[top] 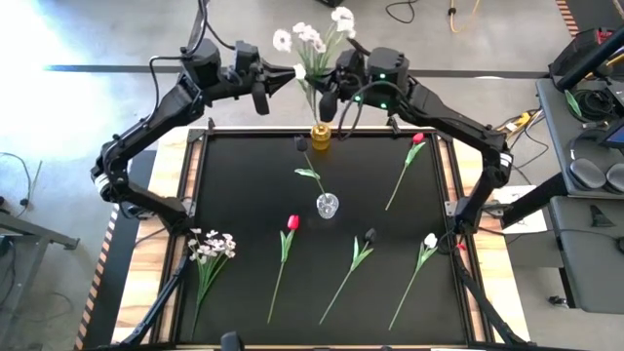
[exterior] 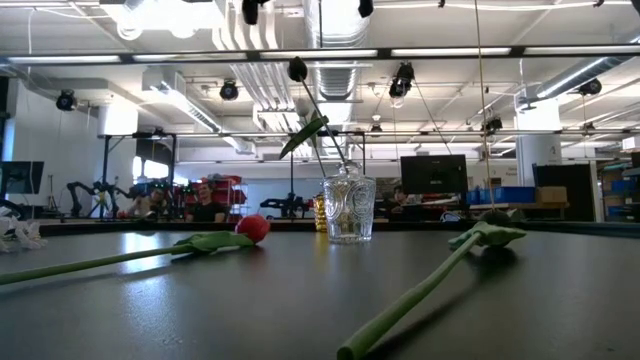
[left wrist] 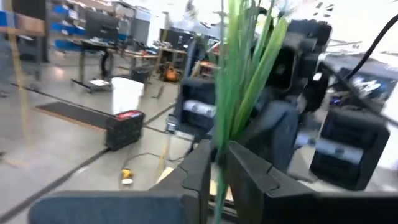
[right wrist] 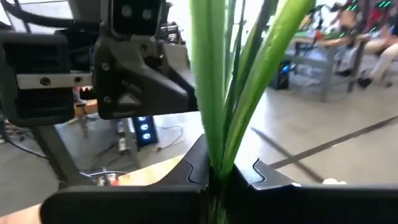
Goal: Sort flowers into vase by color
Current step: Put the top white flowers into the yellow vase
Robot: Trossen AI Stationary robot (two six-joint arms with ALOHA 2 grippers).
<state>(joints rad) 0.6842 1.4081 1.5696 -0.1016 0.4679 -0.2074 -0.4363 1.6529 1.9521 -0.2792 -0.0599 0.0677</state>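
Observation:
A spray of white blossoms (top: 314, 37) stands upright above the far edge of the table, and both grippers meet at its green stems. My left gripper (top: 295, 74) comes from the left, my right gripper (top: 330, 97) from the right, each shut on the stems. The stems' lower end reaches the amber vase (top: 320, 135); whether it is inside I cannot tell. A clear glass vase (top: 328, 205) (exterior: 349, 208) holds a dark tulip (top: 300, 143) (exterior: 298, 69), which leans on the rim. My left gripper pinches the bundle of green stems (left wrist: 219, 146) between its two fingers, coming level from the table's left, fingers across the stems. The spray stands upright in the hold. My right gripper pinches the same stems (right wrist: 216, 155) between its fingers, level from the right and lower down.
Loose flowers lie flat on the black mat: a red tulip (top: 417, 138) far right, a red tulip (top: 292, 222) near the middle, a dark tulip (top: 370, 235), a white tulip (top: 430, 240) and a second white spray (top: 212, 244) near left. People sit in the room beyond.

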